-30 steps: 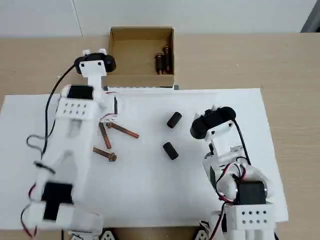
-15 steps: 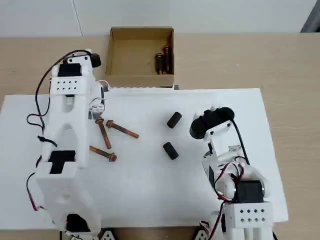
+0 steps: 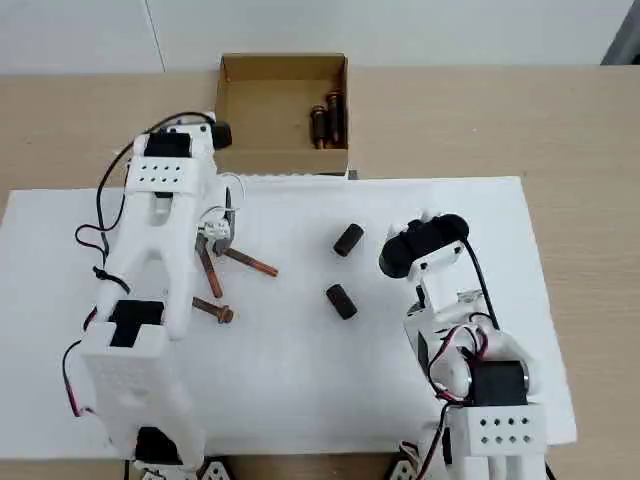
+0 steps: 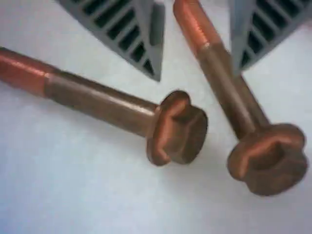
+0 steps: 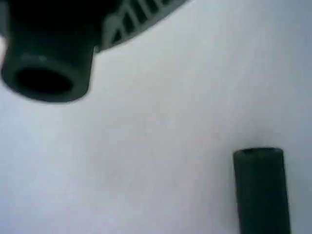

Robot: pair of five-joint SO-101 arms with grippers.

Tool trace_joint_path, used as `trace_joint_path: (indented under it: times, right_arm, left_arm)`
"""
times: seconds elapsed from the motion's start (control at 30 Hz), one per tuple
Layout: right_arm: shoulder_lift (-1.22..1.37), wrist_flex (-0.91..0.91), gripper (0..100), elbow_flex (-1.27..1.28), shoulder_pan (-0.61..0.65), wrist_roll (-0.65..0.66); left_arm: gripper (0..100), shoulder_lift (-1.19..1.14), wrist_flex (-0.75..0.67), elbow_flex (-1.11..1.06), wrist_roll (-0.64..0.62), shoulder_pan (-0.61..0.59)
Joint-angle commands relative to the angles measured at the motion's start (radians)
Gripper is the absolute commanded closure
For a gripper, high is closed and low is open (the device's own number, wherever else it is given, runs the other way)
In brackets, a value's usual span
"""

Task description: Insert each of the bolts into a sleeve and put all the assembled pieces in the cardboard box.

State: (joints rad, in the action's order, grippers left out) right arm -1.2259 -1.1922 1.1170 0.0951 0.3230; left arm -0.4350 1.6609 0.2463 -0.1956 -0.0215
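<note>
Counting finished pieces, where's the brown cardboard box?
High view: the brown cardboard box sits on the wooden table, left of centre, just beyond the white sheet.

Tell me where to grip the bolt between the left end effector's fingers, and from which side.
Take the bolt by its plain shank, between thread and head, from straight above, closing across it. It lies flat on the paper, and the flanged head is likely too wide.

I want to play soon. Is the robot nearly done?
Not yet. Some pieces lie in the box. The open left gripper straddles one bolt; the right gripper seems to hold a sleeve. Three bolts and two loose sleeves await joining and boxing.
</note>
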Motion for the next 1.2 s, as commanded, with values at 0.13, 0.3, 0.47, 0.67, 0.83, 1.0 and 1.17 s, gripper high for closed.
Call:
trace_joint_path:
  times: [0.13,0.3,0.47,0.67,0.83,1.0,1.17]
  right_arm:
    - [-0.005,0.019,99.5,-0.006,-0.01,0.002]
    - [-0.005,0.016,99.5,-0.006,-0.01,0.002]
    - [-0.005,0.019,99.5,-0.006,-0.007,0.002]
    - [-0.005,0.021,99.5,-0.006,-0.005,0.002]
    - [-0.005,0.021,99.5,-0.006,-0.005,0.002]
    - [-0.005,0.021,99.5,-0.006,-0.005,0.002]
    - [-0.005,0.019,99.5,-0.006,-0.005,0.002]
  left_arm:
    - [95,0.015,0.0,0.001,0.0,-0.002]
    - [95,0.009,-0.002,0.001,0.0,-0.005]
    - [95,0.008,-0.035,-0.004,0.0,-0.055]
    - [95,0.008,-0.049,-0.004,0.005,-0.054]
    - [94,-0.014,-0.068,-0.004,0.006,-0.052]
    - [94,-0.106,-0.072,-0.002,0.006,-0.052]
    - [94,-0.118,-0.1,0.002,0.006,-0.058]
